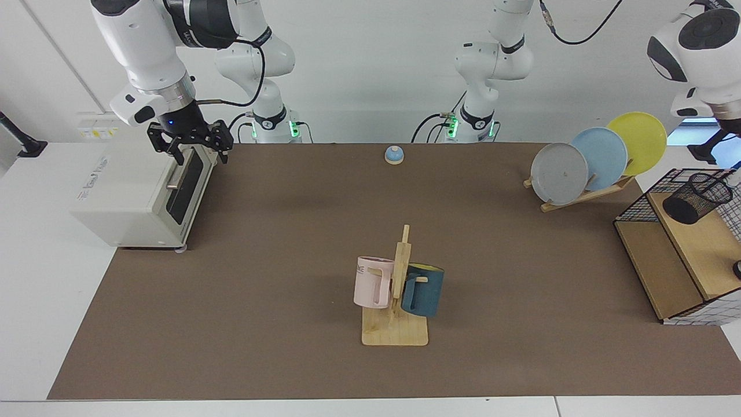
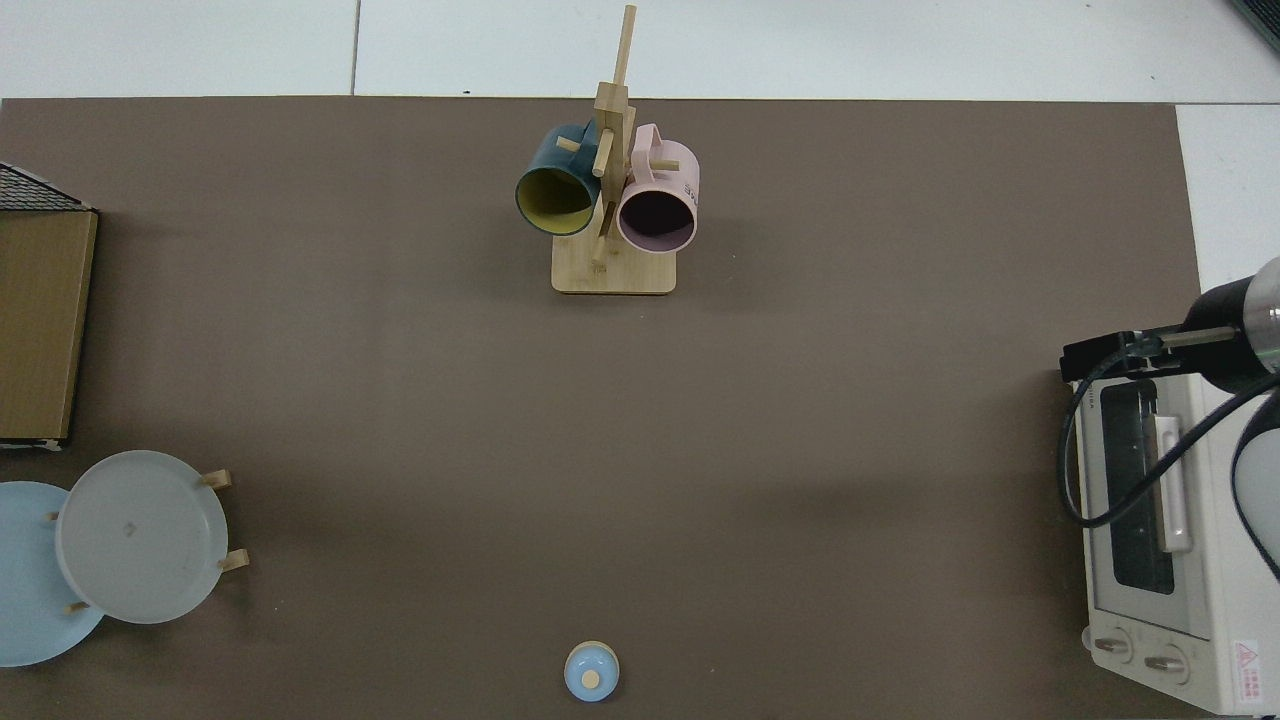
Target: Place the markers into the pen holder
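The pen holder (image 1: 697,197), a black mesh cup, lies tilted on the wooden top shelf of the wire basket at the right edge of the facing view. A white marker's end shows at the right edge of the facing view. My left arm's wrist (image 1: 703,107) hangs high above and behind the holder, and its gripper runs off the right edge of the facing view. My right gripper (image 1: 190,147) is open with nothing in it, just above the toaster oven's top front edge. In the top view it (image 2: 1100,352) shows at the oven's corner.
A white toaster oven (image 1: 136,200) stands at the left. In mid-table a wooden mug tree (image 1: 396,301) carries a pink and a teal mug. A plate rack (image 1: 584,165) holds three plates. A small blue bell (image 1: 394,154) sits at the back. The wire basket (image 1: 674,260) is at the right.
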`<state>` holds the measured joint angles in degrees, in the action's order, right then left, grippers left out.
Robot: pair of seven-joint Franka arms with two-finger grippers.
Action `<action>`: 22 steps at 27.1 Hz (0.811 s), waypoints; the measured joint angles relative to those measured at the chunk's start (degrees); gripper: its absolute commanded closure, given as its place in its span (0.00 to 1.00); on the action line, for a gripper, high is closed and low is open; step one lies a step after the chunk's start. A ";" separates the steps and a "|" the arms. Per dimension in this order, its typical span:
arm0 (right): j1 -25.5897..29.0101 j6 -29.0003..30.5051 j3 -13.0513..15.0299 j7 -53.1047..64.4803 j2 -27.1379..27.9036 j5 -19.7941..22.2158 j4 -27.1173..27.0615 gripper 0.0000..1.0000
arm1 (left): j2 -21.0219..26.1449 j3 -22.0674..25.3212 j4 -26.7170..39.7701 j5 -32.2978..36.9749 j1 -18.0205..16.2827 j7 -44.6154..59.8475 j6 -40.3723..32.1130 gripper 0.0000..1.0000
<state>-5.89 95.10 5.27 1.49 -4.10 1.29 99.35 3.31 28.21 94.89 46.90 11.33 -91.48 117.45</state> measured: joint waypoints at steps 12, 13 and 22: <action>0.00 0.03 0.00 -0.05 0.02 -0.14 0.00 0.00 | 0.78 0.57 2.21 0.00 -0.48 -4.68 0.06 1.00; 0.00 0.03 0.00 -0.05 0.02 -0.14 0.00 0.00 | 0.84 0.55 2.50 0.00 -0.47 -4.74 0.07 1.00; 0.00 0.03 0.00 -0.05 0.02 -0.16 0.00 0.00 | 1.88 0.56 3.41 -0.06 -0.46 -5.10 2.41 1.00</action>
<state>-5.89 95.13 5.28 1.44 -4.08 1.13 99.35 5.19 28.77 98.30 46.85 10.87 -96.58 119.86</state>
